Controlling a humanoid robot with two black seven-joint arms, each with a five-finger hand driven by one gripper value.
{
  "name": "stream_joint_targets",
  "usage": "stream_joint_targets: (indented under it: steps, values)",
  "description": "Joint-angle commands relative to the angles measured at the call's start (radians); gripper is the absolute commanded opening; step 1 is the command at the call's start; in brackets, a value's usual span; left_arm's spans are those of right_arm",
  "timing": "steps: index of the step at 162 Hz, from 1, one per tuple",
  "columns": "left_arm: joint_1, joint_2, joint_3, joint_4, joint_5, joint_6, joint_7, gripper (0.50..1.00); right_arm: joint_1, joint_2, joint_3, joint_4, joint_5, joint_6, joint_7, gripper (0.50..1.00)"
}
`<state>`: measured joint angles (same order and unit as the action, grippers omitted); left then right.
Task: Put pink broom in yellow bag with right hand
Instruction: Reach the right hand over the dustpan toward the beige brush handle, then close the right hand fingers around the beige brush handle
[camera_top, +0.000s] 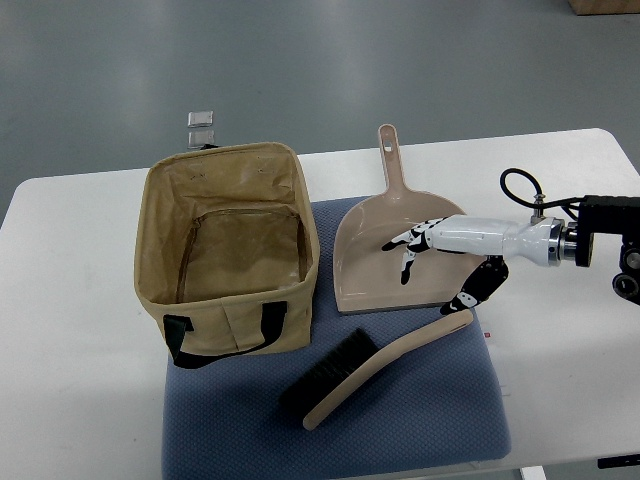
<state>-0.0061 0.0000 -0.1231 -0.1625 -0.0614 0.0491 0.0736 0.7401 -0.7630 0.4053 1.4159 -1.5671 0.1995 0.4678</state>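
1. Your target, the pink broom (375, 372), lies flat on the blue mat (420, 420), slanting from its dark bristles at lower left up to the handle tip at right, near the mat's right edge. Nothing is holding it.
2. Just above it sits the matching pink dustpan (375, 280), bowl up on the mat with its handle pointing away from you. It is not part of the job, so keep clear of it.
3. Your right hand (440, 262) comes in from the right and hovers over the dustpan's right side. The fingers are spread and relaxed, gripping nothing; the thumb hangs down towards the broom's handle tip, very close to it, though contact cannot be told.
4. The yellow bag (228, 250) stands upright on the left end of the mat, mouth wide open and empty, straps hanging at the front. That open top suits a drop from above.
5. Judged from this, the grasp is not yet made: lower onto the handle end first.
6. The left arm is not visible.
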Motion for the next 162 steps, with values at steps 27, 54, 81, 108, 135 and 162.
stream_joint_targets:
  steps: [27, 54, 81, 108, 135, 162]
  values:
    - [0.0, 0.0, 0.0, 0.0, 0.0, 0.0, 0.0, 1.0, 0.01, 0.033, -0.01, 0.051, 0.002, 0.026, -0.002, 0.93]
    - [0.0, 0.0, 0.0, 0.0, 0.0, 0.0, 0.0, 1.0, -0.03, 0.085, -0.014, 0.038, -0.002, 0.018, -0.043, 0.93]
    - [0.0, 0.0, -0.001, 0.0, 0.0, 0.001, 0.0, 1.0, -0.057, 0.099, -0.016, 0.017, -0.051, 0.009, -0.054, 0.928]
    - [0.0, 0.0, 0.0, -0.002, 0.0, 0.0, 0.0, 1.0, -0.076, 0.096, -0.019, 0.014, -0.126, -0.028, -0.054, 0.928]
    - [0.0, 0.0, -0.001, 0.0, 0.0, 0.0, 0.0, 1.0, -0.082, 0.096, -0.017, 0.012, -0.165, -0.043, -0.057, 0.928]
    - [0.0, 0.0, 0.0, 0.0, 0.0, 0.001, 0.0, 1.0, -0.084, 0.1, -0.017, -0.011, -0.212, -0.058, -0.06, 0.928]
